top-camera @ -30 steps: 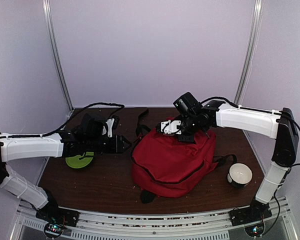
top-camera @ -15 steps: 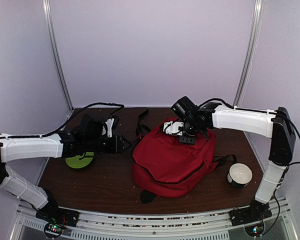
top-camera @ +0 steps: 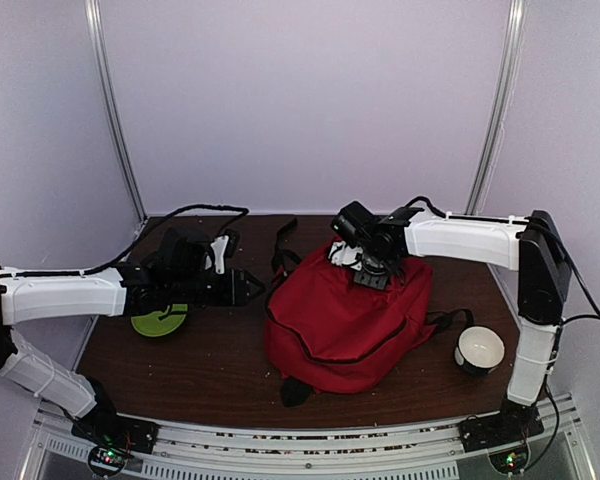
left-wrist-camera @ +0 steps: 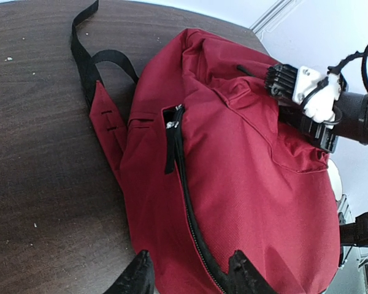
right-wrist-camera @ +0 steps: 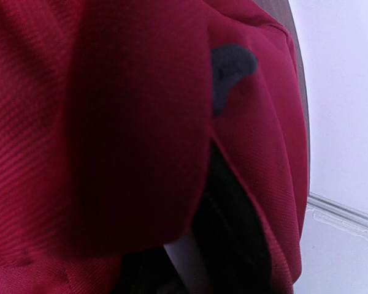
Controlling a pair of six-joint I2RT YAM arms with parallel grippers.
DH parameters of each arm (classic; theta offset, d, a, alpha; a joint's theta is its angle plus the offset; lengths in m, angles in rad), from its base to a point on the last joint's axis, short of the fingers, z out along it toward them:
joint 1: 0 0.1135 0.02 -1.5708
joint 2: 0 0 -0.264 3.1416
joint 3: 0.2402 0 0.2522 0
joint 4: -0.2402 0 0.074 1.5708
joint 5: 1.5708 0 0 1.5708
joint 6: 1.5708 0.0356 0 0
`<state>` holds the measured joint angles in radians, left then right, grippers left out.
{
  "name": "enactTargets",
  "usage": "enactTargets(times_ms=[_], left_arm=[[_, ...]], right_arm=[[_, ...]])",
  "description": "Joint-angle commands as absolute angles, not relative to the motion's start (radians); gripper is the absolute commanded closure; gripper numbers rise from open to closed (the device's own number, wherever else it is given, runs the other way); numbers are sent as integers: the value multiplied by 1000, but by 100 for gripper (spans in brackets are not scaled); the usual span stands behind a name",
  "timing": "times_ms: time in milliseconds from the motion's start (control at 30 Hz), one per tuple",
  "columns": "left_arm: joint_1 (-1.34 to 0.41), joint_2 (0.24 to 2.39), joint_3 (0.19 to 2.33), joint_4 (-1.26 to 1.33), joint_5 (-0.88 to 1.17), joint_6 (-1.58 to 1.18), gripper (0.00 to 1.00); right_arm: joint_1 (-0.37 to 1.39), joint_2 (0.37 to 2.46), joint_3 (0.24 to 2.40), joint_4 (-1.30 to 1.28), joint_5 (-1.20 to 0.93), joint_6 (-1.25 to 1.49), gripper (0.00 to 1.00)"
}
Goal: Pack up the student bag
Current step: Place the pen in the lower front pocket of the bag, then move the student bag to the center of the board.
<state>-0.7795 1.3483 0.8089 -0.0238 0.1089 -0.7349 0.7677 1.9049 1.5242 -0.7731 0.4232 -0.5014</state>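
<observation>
Student bag (top-camera: 345, 320) is lying slumped in the middle of the dark table (top-camera: 210, 360), slightly towards the right arm. Left gripper (left-wrist-camera: 190, 278) is hovering just beside its zipper (left-wrist-camera: 190, 208) edge, with its fingers spread and grasping nothing. Right gripper (top-camera: 368, 272) is pressing into the bag's top. Red cloth is filling its camera, so I cannot tell whether it is clenching.

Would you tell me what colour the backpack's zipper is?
The zipper is black; the left wrist view shows it best.

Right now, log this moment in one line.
student bag: lying on table | left gripper: at its edge | right gripper: on its top
</observation>
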Motion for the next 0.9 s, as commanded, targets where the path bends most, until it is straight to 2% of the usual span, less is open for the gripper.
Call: enactTargets(times_ms=[0,167,267,567,667,867], left_arm=[[-773,1359,823,6,130,-710,55],[-773,1370,835,-21,132,-689,55],[-774,1379,838,-25,138,-689,55],[-773,1375,839,-20,185,-683,55],[-774,1380,846,-29,208,-669,55],[-773,1420,852,-27,257,-661,55]], right_arm=[[759,1810,1554,-840,350,-442,56],[772,1674,1550,-861,194,-452,46],[770,1659,1560,-867,131,-452,45],[703,1837,1716,-903,-134,-419,54],[683,1903,1779,-914,-164,-401,53],[660,2001,1874,-951,-163,-388,43]])
